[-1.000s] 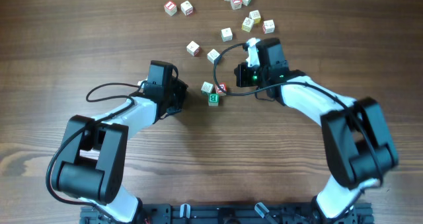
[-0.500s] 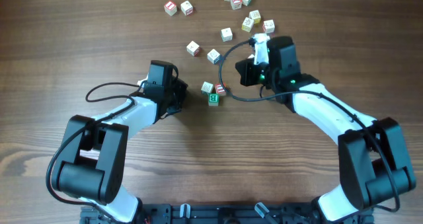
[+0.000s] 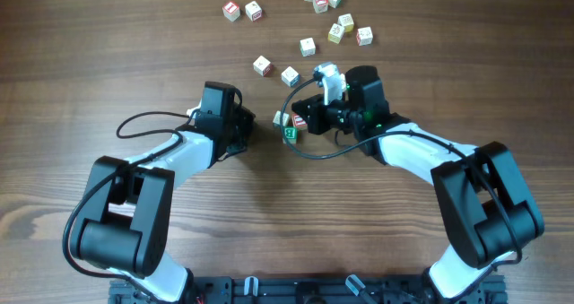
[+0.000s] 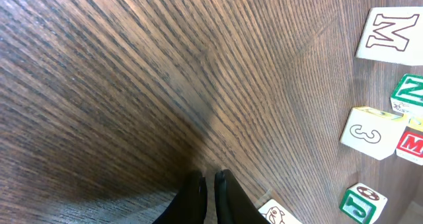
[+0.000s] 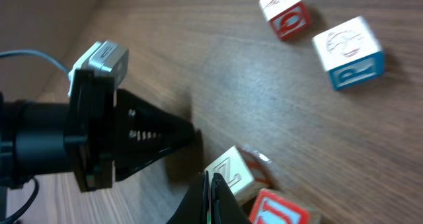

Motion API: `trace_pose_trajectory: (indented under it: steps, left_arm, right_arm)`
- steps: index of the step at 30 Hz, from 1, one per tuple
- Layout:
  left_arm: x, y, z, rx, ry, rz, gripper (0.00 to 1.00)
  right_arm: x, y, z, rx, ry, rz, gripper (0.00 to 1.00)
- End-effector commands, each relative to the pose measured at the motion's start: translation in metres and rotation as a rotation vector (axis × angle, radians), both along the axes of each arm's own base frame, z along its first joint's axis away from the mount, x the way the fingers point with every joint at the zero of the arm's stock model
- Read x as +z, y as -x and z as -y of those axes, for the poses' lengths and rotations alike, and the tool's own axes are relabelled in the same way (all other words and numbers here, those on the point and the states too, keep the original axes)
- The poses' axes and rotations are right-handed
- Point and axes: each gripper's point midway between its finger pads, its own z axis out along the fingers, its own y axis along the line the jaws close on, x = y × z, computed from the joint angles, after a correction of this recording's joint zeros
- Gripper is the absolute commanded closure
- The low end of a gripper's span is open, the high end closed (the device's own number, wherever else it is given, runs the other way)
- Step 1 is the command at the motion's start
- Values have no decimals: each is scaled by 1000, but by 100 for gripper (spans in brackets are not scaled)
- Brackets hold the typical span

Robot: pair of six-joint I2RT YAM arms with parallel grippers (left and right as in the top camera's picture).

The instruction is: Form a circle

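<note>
**Both grippers clenched and empty at the three-cube cluster; no ring formed**

Nearest the base, both arms are reaching forward over the wooden table (image 3: 108, 80) and angling in toward the middle.

The left gripper (image 4: 208, 178) is sitting just left of the cluster (image 3: 285, 125), apart from it. Its fingers (image 4: 192, 196) are standing almost together with only a thin slit between them. Nothing is sitting in that slit, so it is closed on nothing.

The right gripper (image 5: 207, 187) is coming in from the right side of the cluster. Its fingers are pressing together and gripping nothing. In its wrist view, the tip is overlapping the edge of a pale cube (image 5: 228, 174) with an outlined Z on top. Whether it is touching the cube cannot be told. A red-faced cube (image 5: 277, 211) is lying against that pale cube.

From overhead, the cluster is showing three cubes bunched together. A green-letter cube (image 3: 289, 134) is lying nearest the base, and the other two are sitting just behind it. The right arm is partly covering the red one.

Beyond the cluster, a loose pair (image 3: 262, 65) is lying near each other but not touching. A single cube (image 3: 308, 46) is lying farther out.

At the far edge, a red-lettered pair (image 3: 231, 11) is sitting off to the left. A scattered far group (image 3: 346, 21) of six is lying to the right, well apart from the cluster.
</note>
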Motion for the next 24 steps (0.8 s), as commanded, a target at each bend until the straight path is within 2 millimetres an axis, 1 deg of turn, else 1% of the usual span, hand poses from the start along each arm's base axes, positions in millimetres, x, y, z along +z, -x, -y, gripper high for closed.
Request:
trace_pose_trajectory:
  steps: [1,4,7,9,12,15,24]
  left_arm:
    - [-51,39,-29,35,-135,-156,89]
    - [-51,39,-29,35,-135,-156,89]
    - [-51,39,-29,35,-135,-156,89]
    - [-51,39,-29,35,-135,-156,89]
    - [-51,39,-29,35,-135,-156,88]
    - [-51,39,-29,39,-133,-157,89]
    - [-51,39,-26,31,-135,-152,88]
  right_arm:
    - [-13,10,0,34,15,-40,95]
    - [-19,16,1,38,29,-71,95]
    - [-21,23,-6,68,40,-67,95]
    - [-24,26,-7,67,53,-78,95]
    - [-33,24,1,25,103,-97,95]
    - [-37,23,3,5,130,-95,95]
    - [-41,24,-1,-8,169,-77,95]
